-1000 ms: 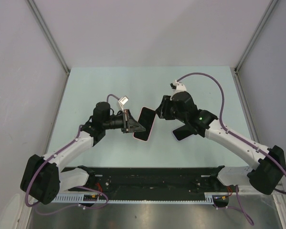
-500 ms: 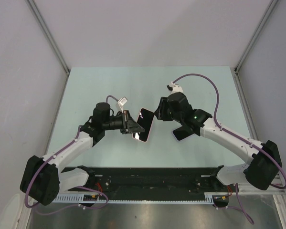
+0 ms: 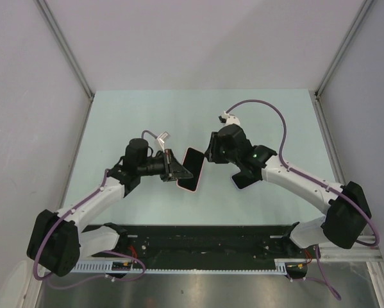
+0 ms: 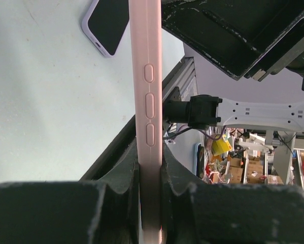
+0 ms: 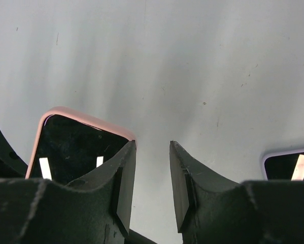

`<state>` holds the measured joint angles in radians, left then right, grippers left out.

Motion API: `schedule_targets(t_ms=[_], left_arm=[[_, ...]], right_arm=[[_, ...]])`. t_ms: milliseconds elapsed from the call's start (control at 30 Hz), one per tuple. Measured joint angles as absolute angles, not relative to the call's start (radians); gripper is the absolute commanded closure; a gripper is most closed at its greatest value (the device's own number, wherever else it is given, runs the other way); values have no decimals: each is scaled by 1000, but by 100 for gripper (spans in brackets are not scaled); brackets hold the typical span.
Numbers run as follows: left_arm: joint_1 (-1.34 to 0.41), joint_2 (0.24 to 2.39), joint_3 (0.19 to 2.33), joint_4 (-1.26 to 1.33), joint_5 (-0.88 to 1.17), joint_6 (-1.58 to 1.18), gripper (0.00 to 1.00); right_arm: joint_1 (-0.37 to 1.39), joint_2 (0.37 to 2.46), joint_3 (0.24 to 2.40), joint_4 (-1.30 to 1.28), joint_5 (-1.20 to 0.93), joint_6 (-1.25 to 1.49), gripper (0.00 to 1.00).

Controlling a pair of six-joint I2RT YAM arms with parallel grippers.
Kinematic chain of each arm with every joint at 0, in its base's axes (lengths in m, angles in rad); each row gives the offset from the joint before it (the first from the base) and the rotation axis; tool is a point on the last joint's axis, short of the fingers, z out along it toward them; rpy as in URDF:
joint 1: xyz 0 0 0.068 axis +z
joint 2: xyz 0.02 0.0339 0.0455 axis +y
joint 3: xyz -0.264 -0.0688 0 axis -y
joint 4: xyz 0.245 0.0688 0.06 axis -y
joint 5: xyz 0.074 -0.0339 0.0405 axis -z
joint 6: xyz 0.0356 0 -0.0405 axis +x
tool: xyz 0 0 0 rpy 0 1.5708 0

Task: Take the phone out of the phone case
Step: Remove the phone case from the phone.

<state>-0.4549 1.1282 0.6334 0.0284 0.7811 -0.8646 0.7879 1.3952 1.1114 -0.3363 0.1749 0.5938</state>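
A phone in a pink case (image 3: 193, 169) is held screen up above the table by my left gripper (image 3: 179, 168), which is shut on its lower end. In the left wrist view the pink case's side with its buttons (image 4: 147, 101) runs up from between my fingers (image 4: 119, 193). My right gripper (image 3: 211, 149) is open and empty, right beside the phone's upper corner. In the right wrist view the pink-cased phone's dark screen (image 5: 73, 145) lies just left of my left finger (image 5: 122, 175), with nothing between the jaws.
A second phone in a lilac case (image 3: 245, 179) lies flat on the pale green table (image 3: 147, 115) under the right arm. It also shows in the left wrist view (image 4: 107, 24) and the right wrist view (image 5: 289, 163). Grey walls enclose the table.
My right gripper has moved left, closer to the pink-cased phone's upper corner. My left gripper has barely moved the phone.
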Motion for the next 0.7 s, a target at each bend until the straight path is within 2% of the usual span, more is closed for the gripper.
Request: schedule_targets(t_ms=[233, 700], left_arm=[[-447, 1118, 619, 16, 762, -898, 100], [-444, 1084, 617, 19, 750, -921, 100]], right_arm=[[762, 1438, 1114, -309, 110, 595, 62], [623, 1452, 1060, -195, -201, 629, 64]])
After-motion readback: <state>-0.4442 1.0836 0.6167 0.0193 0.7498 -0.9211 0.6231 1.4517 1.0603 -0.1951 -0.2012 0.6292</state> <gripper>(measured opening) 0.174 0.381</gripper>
